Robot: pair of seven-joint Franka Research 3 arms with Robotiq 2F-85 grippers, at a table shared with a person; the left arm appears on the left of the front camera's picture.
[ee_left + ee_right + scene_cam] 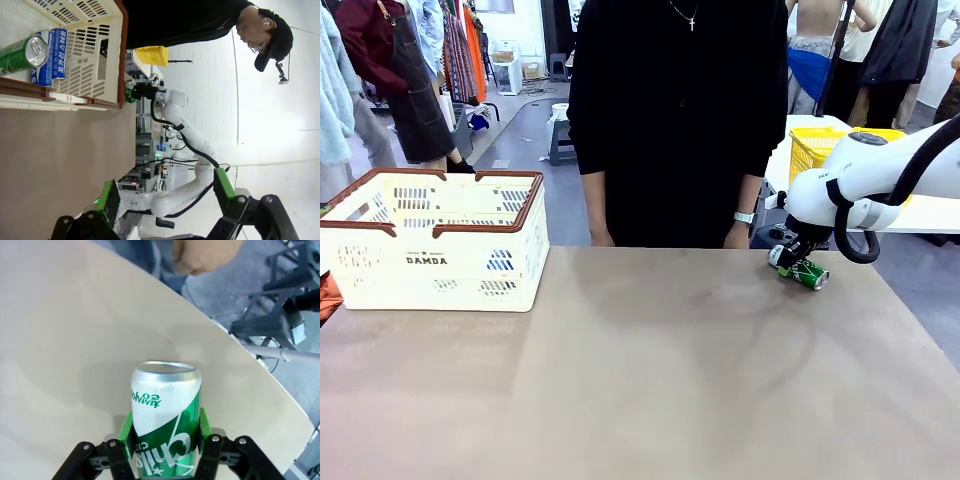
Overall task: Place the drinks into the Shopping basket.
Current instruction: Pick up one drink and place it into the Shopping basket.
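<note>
A green drink can (808, 273) lies on its side at the table's far right, near the person. My right gripper (790, 256) is down on it. In the right wrist view its green pads (126, 436) press both sides of the green can (165, 405), silver end pointing away. The cream Shopping basket (440, 262) with a brown rim stands at the far left. In the left wrist view another green can (20, 52) and a blue carton (56, 54) lie inside the basket (120, 50). My left gripper (165, 200) hangs open over the table beside the basket, holding nothing.
A person in black stands at the far edge, one hand (205, 255) just beyond the can. A yellow mesh basket (815, 150) sits on a white table behind my right arm. The table's rounded edge (280, 390) runs close to the can.
</note>
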